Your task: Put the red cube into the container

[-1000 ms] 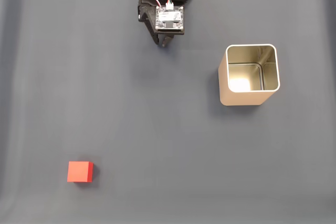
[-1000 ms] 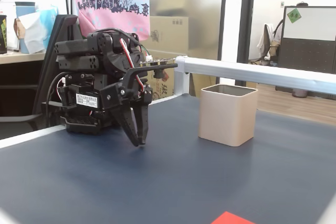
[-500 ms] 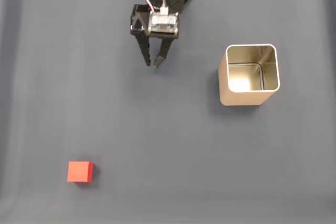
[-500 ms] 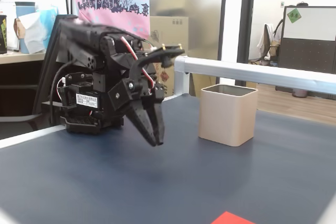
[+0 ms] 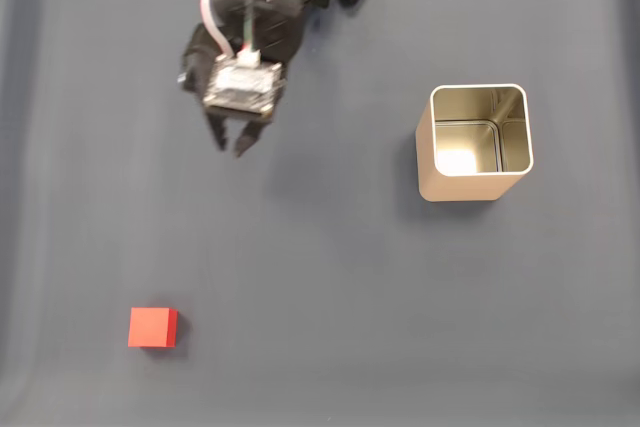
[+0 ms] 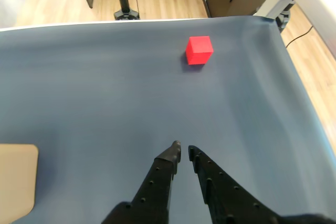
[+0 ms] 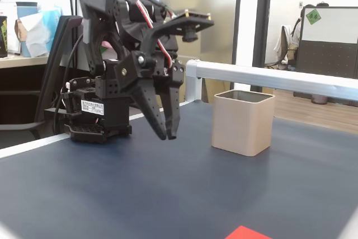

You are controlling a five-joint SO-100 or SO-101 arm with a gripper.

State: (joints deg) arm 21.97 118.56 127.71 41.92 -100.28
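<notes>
The red cube (image 5: 152, 328) rests on the dark mat near the bottom left of a fixed view from above, far from the arm. In the wrist view the cube (image 6: 199, 50) lies well ahead of the fingertips, slightly right, and its top edge (image 7: 244, 233) peeks in at the bottom of a fixed side view. The gold container (image 5: 478, 142) stands upright and empty at the right. My gripper (image 5: 228, 147) hovers above the mat at the upper left, pointing down. Its jaws are nearly together with nothing between them (image 6: 184, 149) (image 7: 168, 134).
The arm's base (image 7: 95, 118) sits at the mat's far edge. A white metal rail (image 7: 268, 78) runs behind the container. The container's corner (image 6: 16, 179) shows at the wrist view's lower left. Bare mat lies between gripper and cube.
The arm has lifted off its folded pose and swung left in the view from above, toward the cube's side. Cube and container have not moved.
</notes>
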